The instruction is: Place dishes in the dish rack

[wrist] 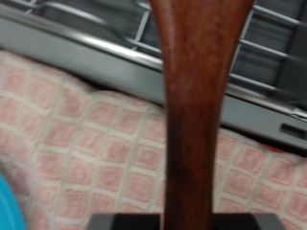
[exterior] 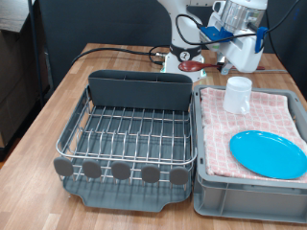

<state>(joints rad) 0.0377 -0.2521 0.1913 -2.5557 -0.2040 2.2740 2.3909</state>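
The reddish-brown wooden spoon [wrist: 197, 105] fills the middle of the wrist view, very close to the camera and hanging above the pink checkered cloth [wrist: 86, 144]. The fingertips show at the bottom edge there. In the exterior view my gripper [exterior: 238, 29] is high at the top right, above the far end of the grey crate [exterior: 206, 187]. The white cup [exterior: 237, 94] stands upside down on the cloth, and the light-blue plate [exterior: 269, 153] lies flat nearer the bottom. The dish rack [exterior: 129, 129] stands empty to the exterior view's left of the crate.
The rack's dark caddy [exterior: 139, 91] runs along its far edge and round dark discs [exterior: 120, 171] along its near edge. Cables and the robot base [exterior: 187, 53] sit at the table's far side. The wooden table [exterior: 48, 115] lies left of the rack.
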